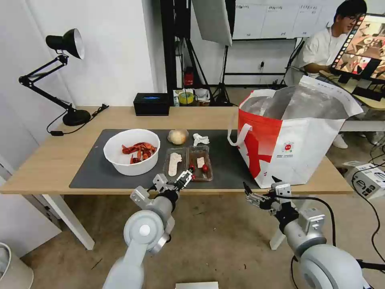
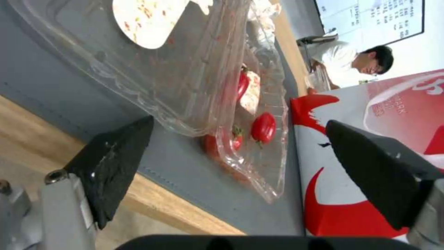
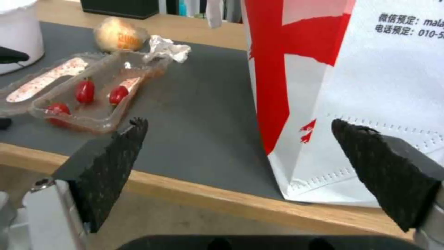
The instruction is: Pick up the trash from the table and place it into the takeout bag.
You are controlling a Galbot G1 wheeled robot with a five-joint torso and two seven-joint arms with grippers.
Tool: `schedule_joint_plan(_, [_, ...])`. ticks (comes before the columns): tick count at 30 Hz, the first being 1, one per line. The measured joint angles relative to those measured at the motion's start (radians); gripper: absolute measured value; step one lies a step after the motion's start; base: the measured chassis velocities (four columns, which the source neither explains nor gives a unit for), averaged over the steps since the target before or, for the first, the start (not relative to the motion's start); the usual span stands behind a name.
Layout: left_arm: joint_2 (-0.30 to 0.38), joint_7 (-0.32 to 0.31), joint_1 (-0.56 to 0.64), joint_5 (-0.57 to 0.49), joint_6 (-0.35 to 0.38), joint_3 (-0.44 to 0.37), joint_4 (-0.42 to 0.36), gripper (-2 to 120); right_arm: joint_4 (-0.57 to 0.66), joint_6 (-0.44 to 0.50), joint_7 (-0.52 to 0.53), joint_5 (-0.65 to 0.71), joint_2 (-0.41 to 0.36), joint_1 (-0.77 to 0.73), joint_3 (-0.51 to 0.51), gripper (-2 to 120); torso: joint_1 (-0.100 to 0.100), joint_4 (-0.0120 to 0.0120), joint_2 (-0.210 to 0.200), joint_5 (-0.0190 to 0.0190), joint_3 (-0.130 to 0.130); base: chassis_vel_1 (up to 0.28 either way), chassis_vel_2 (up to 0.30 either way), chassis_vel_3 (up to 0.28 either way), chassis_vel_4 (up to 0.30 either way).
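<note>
The left gripper (image 1: pixel 185 175) is hovering at the near edge of the large dark grey mat (image 1: pixel 90 168), jaws spread wide and holding nothing, and the clear plastic clamshell tray with red scraps (image 1: pixel 188 162) is lying just beyond its tips at twelve o'clock. In the left wrist view the tray's near rim (image 2: pixel 203 128) is sitting right between the two black fingers (image 2: pixel 116 163), not yet touched. The tray's two halves are lying side by side, so its long axis is running across the reach, nine to three, and that near rim looks like the natural bite. The left arm is clearly the nearer one.

The right gripper (image 1: pixel 260 192) is hanging off the table's front edge at about four o'clock from the tray, also wide open and empty, facing the near corner of the large boxy red-and-white takeout bag with silver foil lining (image 1: pixel 296 136).

Moving outward: the white round bowl of red shellfish shells (image 1: pixel 131 151) is sitting at ten o'clock from the left gripper, just beside the tray. Beyond the tray, the beige ball (image 1: pixel 177 136) is at twelve and the crumpled white tissue (image 1: pixel 200 139) at one. The bag is standing open-mouthed at three o'clock from the tray, with bare mat between. Its tall wall is the thing to clear on any carry.

On the far side of the light-wood table (image 1: pixel 48 160), a small black box (image 1: pixel 151 104) and a black desk lamp (image 1: pixel 64 72) are standing well apart from the action
</note>
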Motion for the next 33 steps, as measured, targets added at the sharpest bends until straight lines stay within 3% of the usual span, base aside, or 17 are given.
schedule_joint_plan(6, [-0.003, -0.004, -0.005, -0.001, -0.004, -0.004, 0.006, 100, -0.009, -0.001, 0.000, 0.000, 0.002, 0.006, -0.006, 100, 0.000, 0.0001, 0.000, 0.0000, 0.000, 0.000, 0.000, 0.000, 0.000])
schedule_joint_plan(21, [0.002, 0.110, 0.008, 0.000, -0.071, -0.015, -0.030, 100, -0.029, 0.000, 0.000, -0.006, 0.006, 0.027, -0.037, 100, 0.000, 0.0001, 0.000, 0.0000, 0.000, 0.000, 0.000, 0.000, 0.000])
schedule_joint_plan(33, [0.015, 0.148, 0.000, 0.006, -0.099, -0.031, -0.048, 100, -0.031, 0.002, 0.000, -0.012, 0.013, 0.024, -0.042, 100, 0.000, 0.0001, 0.000, 0.0000, 0.000, 0.000, 0.000, 0.000, 0.000])
